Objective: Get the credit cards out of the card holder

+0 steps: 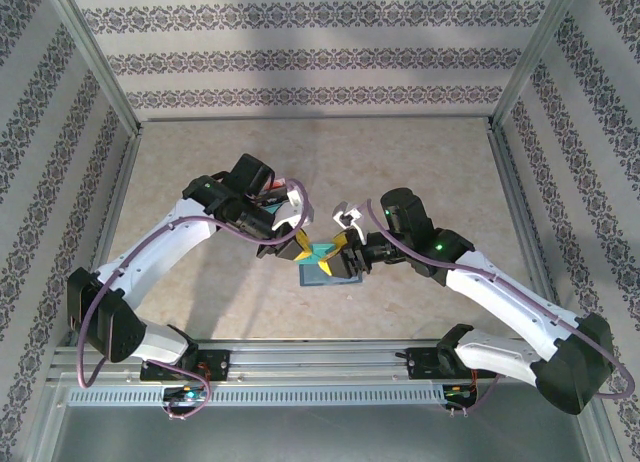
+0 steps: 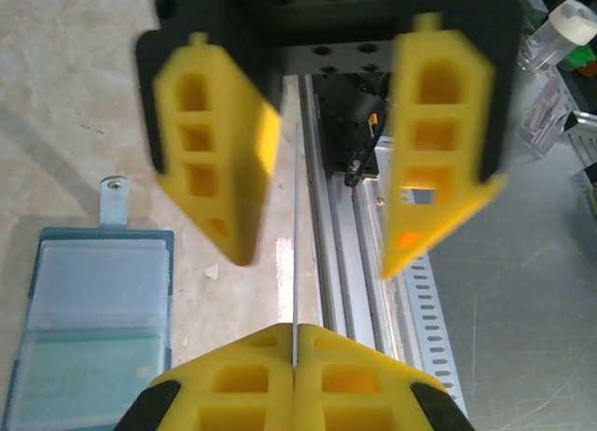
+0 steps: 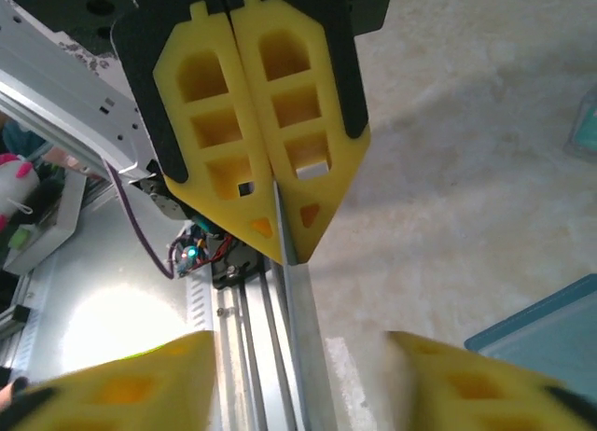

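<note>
The blue-grey card holder [image 1: 330, 274] lies open on the table under both grippers. In the left wrist view it sits at the left [image 2: 93, 328], showing two clear pockets and a snap tab. Its corner appears low at the right in the right wrist view [image 3: 541, 328]. My left gripper [image 2: 295, 333] is shut on a thin credit card [image 2: 296, 226] seen edge-on and held above the table. My right gripper [image 3: 300, 338] is open, one finger on each side of that card [image 3: 303, 310]. From above, the left gripper [image 1: 299, 244] and right gripper [image 1: 347, 244] meet tip to tip.
An aluminium rail [image 1: 300, 367] runs along the near table edge, below the held card in the left wrist view [image 2: 354, 263]. Patterned walls and metal frame posts [image 1: 100, 57] enclose the beige table [image 1: 420, 162].
</note>
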You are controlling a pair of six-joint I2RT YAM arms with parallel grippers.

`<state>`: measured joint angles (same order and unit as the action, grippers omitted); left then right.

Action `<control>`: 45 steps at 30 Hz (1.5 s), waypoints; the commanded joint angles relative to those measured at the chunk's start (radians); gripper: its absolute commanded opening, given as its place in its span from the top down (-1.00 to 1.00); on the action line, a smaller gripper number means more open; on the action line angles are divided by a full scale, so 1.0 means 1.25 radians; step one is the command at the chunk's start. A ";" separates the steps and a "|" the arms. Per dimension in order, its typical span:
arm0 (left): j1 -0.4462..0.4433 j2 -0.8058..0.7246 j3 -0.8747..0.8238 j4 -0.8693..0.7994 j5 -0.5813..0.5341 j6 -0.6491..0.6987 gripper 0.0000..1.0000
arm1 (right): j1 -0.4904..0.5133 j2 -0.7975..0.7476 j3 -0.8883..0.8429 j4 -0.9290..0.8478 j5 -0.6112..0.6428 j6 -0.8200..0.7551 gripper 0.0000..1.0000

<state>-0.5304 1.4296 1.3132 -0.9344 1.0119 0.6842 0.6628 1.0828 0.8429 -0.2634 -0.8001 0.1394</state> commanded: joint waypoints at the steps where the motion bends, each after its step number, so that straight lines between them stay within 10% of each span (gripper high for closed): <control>1: 0.000 -0.024 -0.033 0.077 -0.029 -0.001 0.99 | -0.017 -0.021 0.016 -0.006 0.046 0.011 -0.40; 3: 0.014 -0.054 -0.087 0.174 -0.069 -0.030 1.00 | -0.028 -0.035 0.007 -0.006 0.065 0.026 -0.95; 12: 0.131 -0.085 -0.248 0.536 -0.184 -0.039 1.00 | -0.053 -0.067 -0.004 -0.007 0.203 0.107 -0.96; 27: 0.298 0.103 -0.206 0.606 -0.141 0.075 1.00 | -0.103 -0.056 -0.043 0.057 0.328 0.266 -0.96; 45: 0.331 0.233 -0.146 0.494 -0.186 0.195 1.00 | -0.120 -0.050 -0.046 0.041 0.416 0.304 -0.96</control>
<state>-0.1322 1.7035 1.1027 -0.2634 0.7803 0.8795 0.5251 1.0332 0.7933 -0.2272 -0.3027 0.5030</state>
